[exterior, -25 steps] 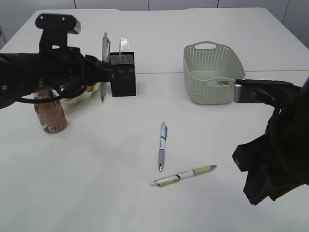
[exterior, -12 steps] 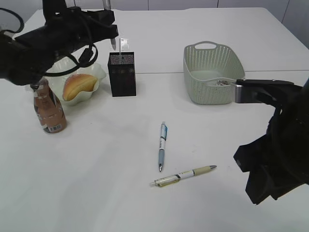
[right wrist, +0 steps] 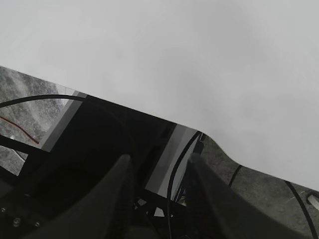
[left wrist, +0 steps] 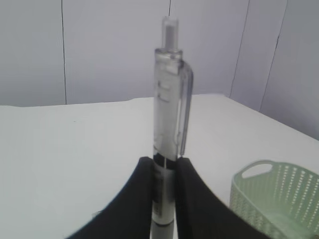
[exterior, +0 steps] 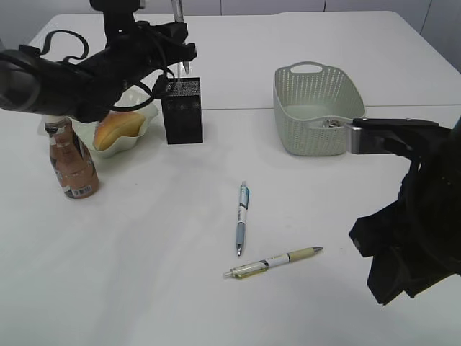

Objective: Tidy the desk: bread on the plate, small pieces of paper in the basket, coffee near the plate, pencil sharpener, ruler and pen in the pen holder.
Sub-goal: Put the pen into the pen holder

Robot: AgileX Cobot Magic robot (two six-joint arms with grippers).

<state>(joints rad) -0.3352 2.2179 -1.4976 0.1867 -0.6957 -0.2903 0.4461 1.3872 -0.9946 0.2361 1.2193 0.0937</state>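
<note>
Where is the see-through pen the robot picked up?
In the exterior view the clear pen stands upright in the left gripper, left of centre, just above the black pen holder.

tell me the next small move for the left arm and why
Probably lower straight down: the left gripper is shut on a clear pen held upright, just above the black pen holder, so easing down before opening should seat it inside.

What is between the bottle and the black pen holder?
The plate with the bread sits between the bottle and holder, in the exterior view.
</note>
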